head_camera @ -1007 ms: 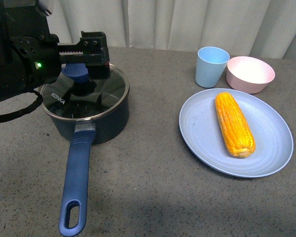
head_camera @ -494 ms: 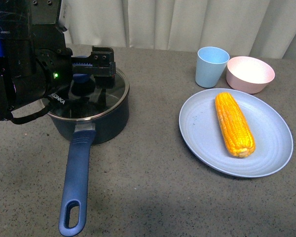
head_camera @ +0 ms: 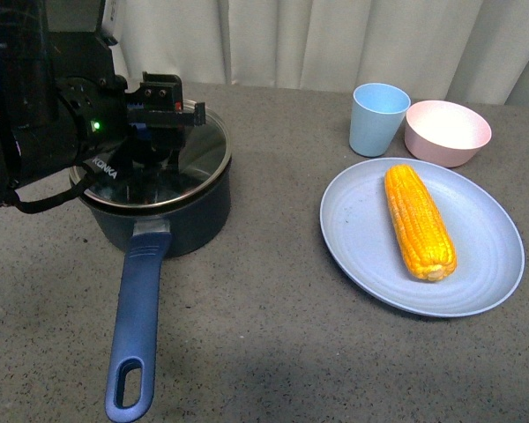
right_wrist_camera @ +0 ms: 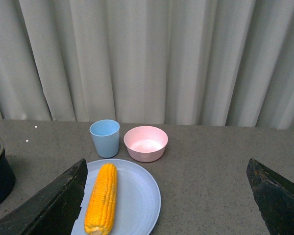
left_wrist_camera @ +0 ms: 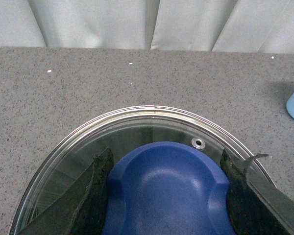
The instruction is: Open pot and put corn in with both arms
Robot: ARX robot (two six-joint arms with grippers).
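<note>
The dark navy pot (head_camera: 189,231) stands at the left, its long blue handle (head_camera: 139,308) pointing toward me. A glass lid (head_camera: 201,157) with a blue knob (left_wrist_camera: 166,191) covers it. My left gripper (head_camera: 154,132) is shut on that knob, and in the left wrist view the fingers (left_wrist_camera: 99,186) press both its sides. The corn (head_camera: 419,220) lies lengthwise on a light blue plate (head_camera: 361,251) at the right. The right arm is absent from the front view. Its wrist view has the right gripper (right_wrist_camera: 166,169) open in the air, above and in front of the corn (right_wrist_camera: 102,198), holding nothing.
A light blue cup (head_camera: 378,119) and a pink bowl (head_camera: 447,132) stand behind the plate. A pale curtain (head_camera: 335,35) closes off the back of the grey table. The pot's edge (right_wrist_camera: 0,176) shows at the side of the right wrist view.
My left gripper came down from above the lid's knob and closed round it, shifting slightly left. The pot, corn and plate have not moved.
</note>
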